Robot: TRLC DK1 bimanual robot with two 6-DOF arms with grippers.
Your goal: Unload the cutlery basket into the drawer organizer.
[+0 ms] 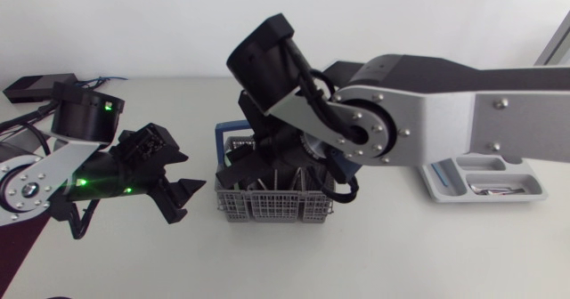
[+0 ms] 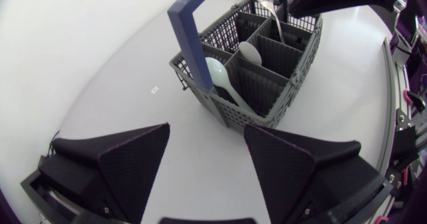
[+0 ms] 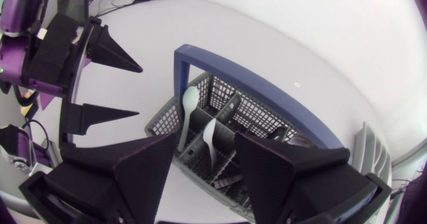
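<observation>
1. Basket. The basket is grey plastic mesh, split into compartments, with a blue handle arching over it. It stands at the middle of the table. The drawer tray lies at the basket's 3 o'clock, well apart, with some cutlery in one slot.

2. Contents. Two white spoons stand bowl-up in neighbouring compartments. A metal spoon leans in the compartment farthest from the left claw.

3. Left claw. The left claw sits at the basket's 9 o'clock, near it but not touching. Its fingers are spread wide and grip nothing.

4. Right claw. The right arm enters from 3 o'clock and reaches over the basket. The right claw hangs above the compartments with its fingers set wide apart. One white spoon shows in the gap, touching neither finger.

5. View differences.
- The head view shows the tray most clearly. The right arm's links cover much of the basket there (its contents are barely visible).
- The left wrist view alone shows the metal spoon clearly, with a black part of the right claw just beside its upper end. Contact cannot be judged.
- The right wrist view shows the basket from above, the second white spoon against the wall, and the left claw beyond the handle.
</observation>
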